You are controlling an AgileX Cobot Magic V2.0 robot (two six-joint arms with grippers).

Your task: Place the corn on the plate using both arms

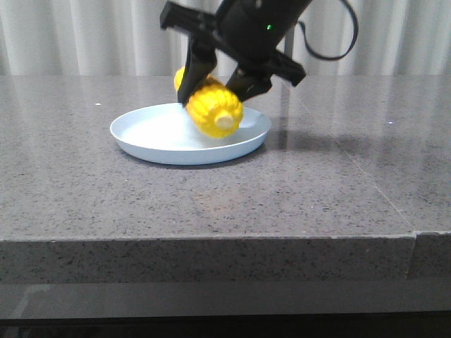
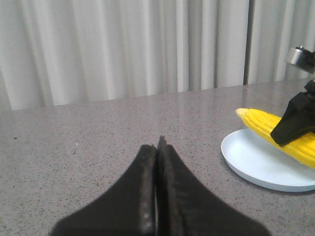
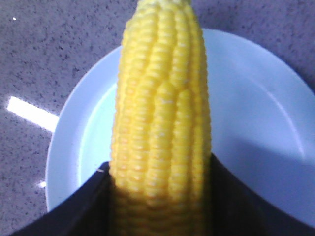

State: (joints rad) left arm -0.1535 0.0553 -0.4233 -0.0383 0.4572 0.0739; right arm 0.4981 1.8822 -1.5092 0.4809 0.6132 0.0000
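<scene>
This looks like a staged robot test room, not a lived-in home or kitchen. The bench [image 1: 211, 204] is a broad slab of speckled grey stone-like material with a thick square front edge and a seam near its right end. Pale pleated curtains [image 2: 123, 49] close off the whole background. A black robot arm [image 1: 261, 28] with a lit green indicator and a looping cable reaches in from above. A lone plate [image 1: 141, 141] sits on the bench.

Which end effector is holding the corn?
The right end effector: its fingers clamp the corn over the plate. The left end effector is shut and empty, off beside the plate.
</scene>
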